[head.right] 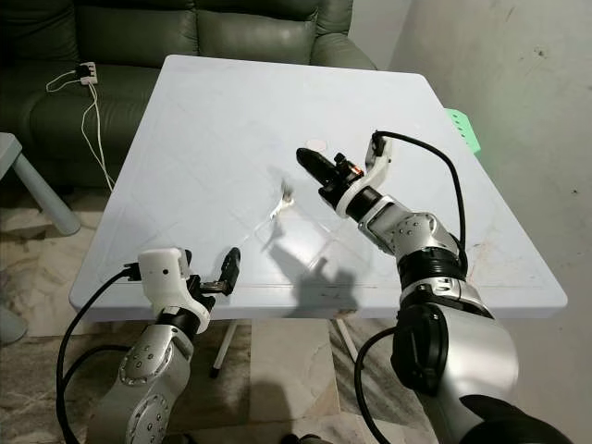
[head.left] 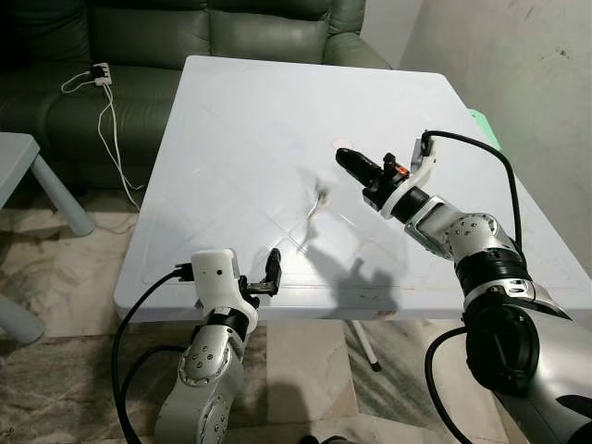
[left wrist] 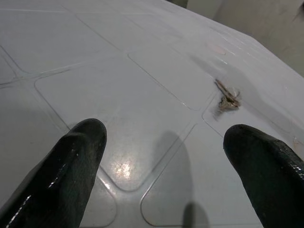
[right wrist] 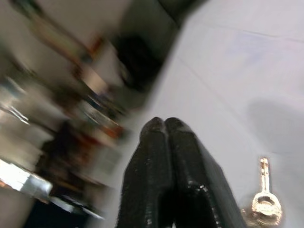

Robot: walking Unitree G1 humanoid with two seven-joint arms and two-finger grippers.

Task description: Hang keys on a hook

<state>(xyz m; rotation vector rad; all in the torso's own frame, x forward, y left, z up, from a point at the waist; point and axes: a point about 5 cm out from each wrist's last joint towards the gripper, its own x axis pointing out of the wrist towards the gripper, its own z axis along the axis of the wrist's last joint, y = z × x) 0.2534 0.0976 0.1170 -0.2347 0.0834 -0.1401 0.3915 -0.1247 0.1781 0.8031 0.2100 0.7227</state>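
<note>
A small bunch of keys (head.left: 322,199) lies flat near the middle of the white table (head.left: 240,120); it also appears as the keys (left wrist: 228,97) and the keys (right wrist: 263,202) in the wrist views. My right gripper (head.left: 344,157) hovers above the table, a little right of and beyond the keys, its fingertips (right wrist: 164,124) pressed shut with nothing between them. My left gripper (head.left: 271,268) sits at the table's near edge, well short of the keys, with its fingers (left wrist: 76,156) spread open and empty.
A dark green sofa (head.left: 185,37) stands behind the table, with a white charger and cable (head.left: 100,76) on it. A pale blue side table (head.left: 28,166) is at the left. A green object (head.left: 486,129) sits by the table's right edge, near the wall. A small pale disc (head.right: 317,144) lies beyond the keys.
</note>
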